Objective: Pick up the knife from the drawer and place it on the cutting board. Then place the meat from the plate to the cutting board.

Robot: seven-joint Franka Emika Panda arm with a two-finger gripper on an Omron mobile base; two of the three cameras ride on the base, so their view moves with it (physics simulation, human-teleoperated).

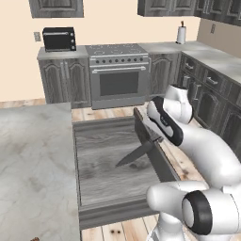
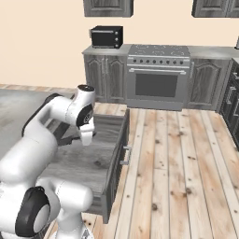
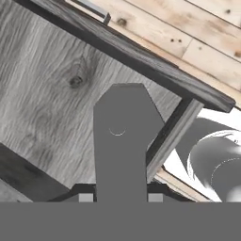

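Grey-floored drawer (image 1: 108, 179) contains knife (image 1: 136, 154), end effector (image 1: 156, 139) gripping

Look to the back wall: your stove (image 1: 117, 70) sits at upper centre, silver front, dark oven window, burners on top. To its left, in the upper left of the frame, a black microwave (image 1: 59, 39) rests on the counter (image 1: 61, 53) over grey panelled cabinets (image 1: 66, 82). Over at the upper right you've got a paper towel roll (image 1: 181, 34) standing upright on the far worktop. A marbled grey countertop (image 1: 33, 164) spreads across the lower left, and pale wood plank floor (image 2: 186, 168) runs through the right base view.
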